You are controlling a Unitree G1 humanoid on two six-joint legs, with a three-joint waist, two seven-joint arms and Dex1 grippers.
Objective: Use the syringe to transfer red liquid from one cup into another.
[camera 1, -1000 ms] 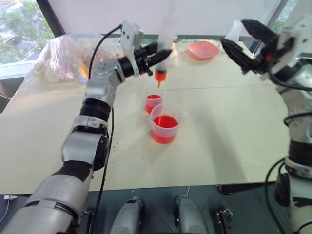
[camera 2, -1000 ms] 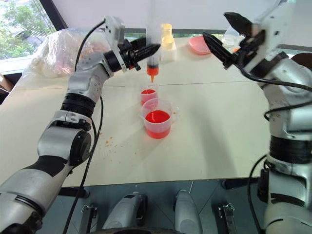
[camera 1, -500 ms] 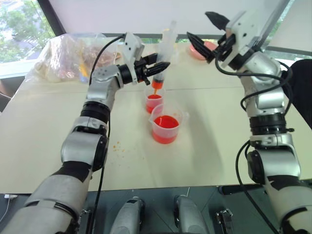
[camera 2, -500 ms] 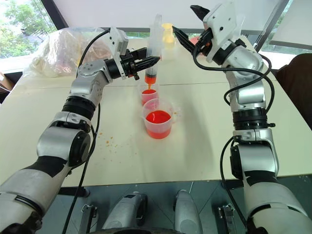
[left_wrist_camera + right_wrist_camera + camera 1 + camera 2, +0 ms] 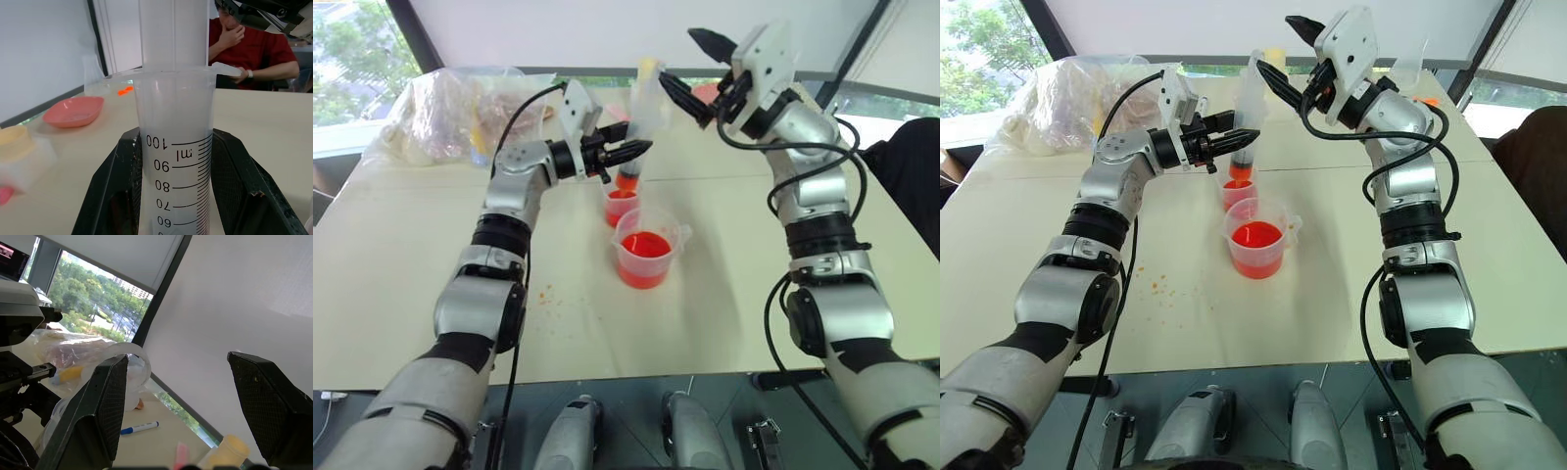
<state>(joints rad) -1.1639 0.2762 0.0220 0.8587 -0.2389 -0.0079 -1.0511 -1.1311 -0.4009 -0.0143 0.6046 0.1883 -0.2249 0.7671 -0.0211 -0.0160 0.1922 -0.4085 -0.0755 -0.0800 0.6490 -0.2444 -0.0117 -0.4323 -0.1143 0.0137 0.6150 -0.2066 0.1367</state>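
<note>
The large clear plastic syringe (image 5: 1246, 117) with printed scale marks stands nearly upright, its orange tip dipped into the mouth of the smaller, narrower clear plastic cup (image 5: 1238, 192) tinted red, which sits on the pale table (image 5: 1351, 294) touching the wider spouted clear measuring cup (image 5: 1259, 238) holding bright red liquid (image 5: 1256, 236). The left claw (image 5: 1234, 142) is clamped across the barrel, its black fingers (image 5: 234, 181) pressing either side near the top of the scale, as the left wrist view shows; the barrel there looks empty and cloudy-clear, with the plunger stem rising well out above the flange. The right claw (image 5: 1283, 54) hangs with its fingers wide apart just beside the plunger's top, whose round cap (image 5: 131, 363) lies next to one finger in the right wrist view. The step in hand looks like working the plunger over the narrow cup; whether that means drawing or discharging I cannot tell. Next, the right claw likely needs to close squarely on the plunger head and move it straight along the barrel while the left holds the syringe steady.
</note>
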